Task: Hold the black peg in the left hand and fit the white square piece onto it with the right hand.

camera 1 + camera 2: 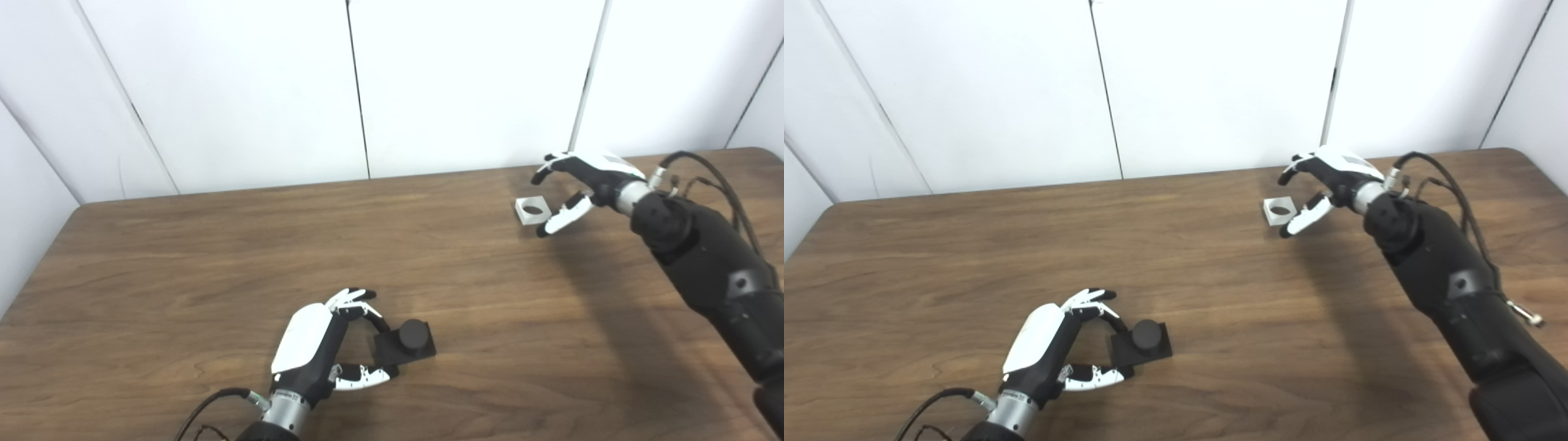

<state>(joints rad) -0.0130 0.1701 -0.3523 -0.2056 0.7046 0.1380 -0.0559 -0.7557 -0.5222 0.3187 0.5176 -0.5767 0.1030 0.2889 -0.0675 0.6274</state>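
On the brown table [184, 257], the black peg [405, 343] (a round stub on a square base) sits near and left of centre. The left hand [318, 352] is spread around its left side, fingers and thumb at the base's edges; whether they touch is unclear. Far right, the white piece [532, 210] lies flat, the right hand [579, 184] spread just beside it, holding nothing.

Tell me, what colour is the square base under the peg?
Black, like the peg itself; the base shows best in the left eye view.
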